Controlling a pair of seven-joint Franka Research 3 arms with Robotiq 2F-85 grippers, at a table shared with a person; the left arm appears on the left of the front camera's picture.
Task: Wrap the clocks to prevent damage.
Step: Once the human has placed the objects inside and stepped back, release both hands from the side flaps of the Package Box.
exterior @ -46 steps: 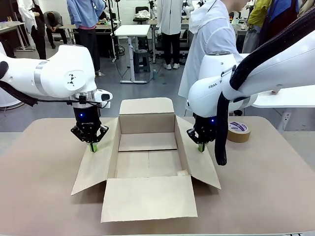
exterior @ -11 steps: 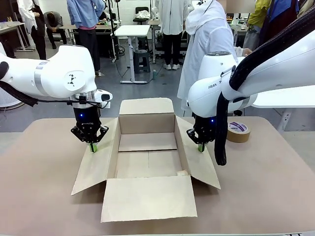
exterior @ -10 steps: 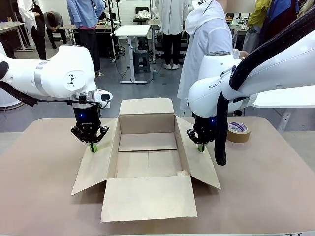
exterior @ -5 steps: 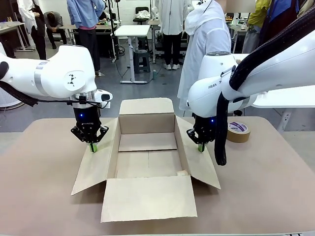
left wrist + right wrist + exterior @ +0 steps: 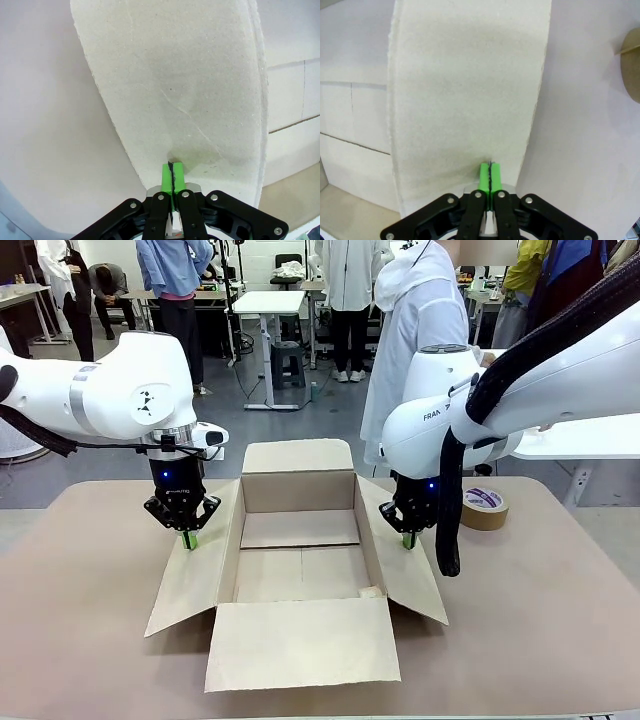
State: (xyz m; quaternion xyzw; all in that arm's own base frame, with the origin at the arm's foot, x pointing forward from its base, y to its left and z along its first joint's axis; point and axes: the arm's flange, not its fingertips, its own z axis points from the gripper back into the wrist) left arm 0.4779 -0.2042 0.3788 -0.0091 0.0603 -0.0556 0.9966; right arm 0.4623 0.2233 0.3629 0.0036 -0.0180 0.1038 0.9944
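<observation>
Where the clocks are cannot be told. The brown carton (image 5: 298,492) stands open mid-tabletop (image 5: 90,640), its flaps spread. The left gripper (image 5: 188,539), clenched on nothing, points down at the left flap (image 5: 195,580). The right gripper (image 5: 407,539), likewise clenched, points down at the right flap (image 5: 405,575). A tape roll (image 5: 485,507) lies near the right arm.
</observation>
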